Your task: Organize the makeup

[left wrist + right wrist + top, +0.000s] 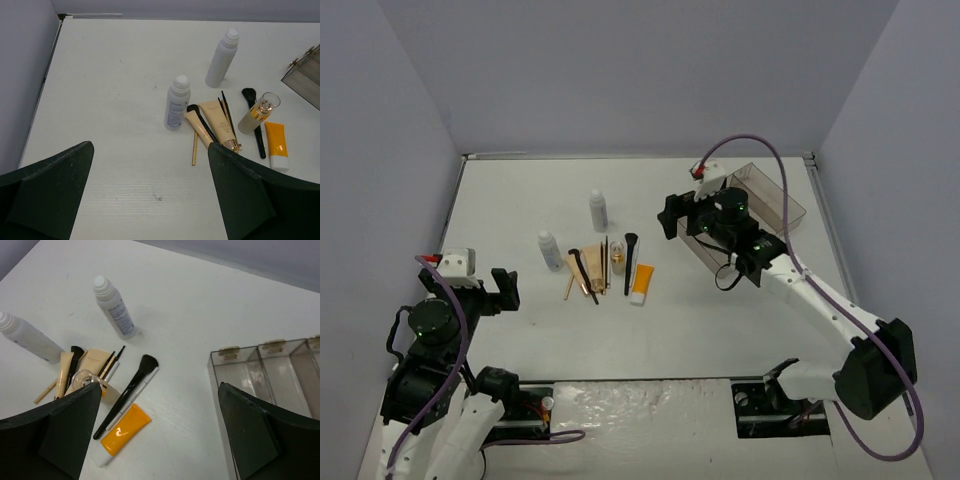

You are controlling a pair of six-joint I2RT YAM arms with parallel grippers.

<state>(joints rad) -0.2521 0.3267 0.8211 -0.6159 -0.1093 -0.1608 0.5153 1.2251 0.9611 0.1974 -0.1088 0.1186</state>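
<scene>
The makeup lies in a cluster mid-table. Two white bottles (599,210) (550,250) stand upright. Beside them are an orange white-capped tube (641,283), a small amber vial (618,251), black brushes (629,262) and tan sticks (572,283). The right wrist view shows the orange tube (125,427), a black brush (127,390) and a white bottle (114,307). The left wrist view shows a bottle (177,103), the vial (257,113) and the tube (276,144). My left gripper (480,290) is open, left of the cluster. My right gripper (680,215) is open above the table, between the cluster and the tray.
A clear smoky plastic tray (765,195) with divided slots stands at the back right, behind my right gripper; it also shows in the right wrist view (270,372). Grey walls enclose the white table (520,190) on three sides.
</scene>
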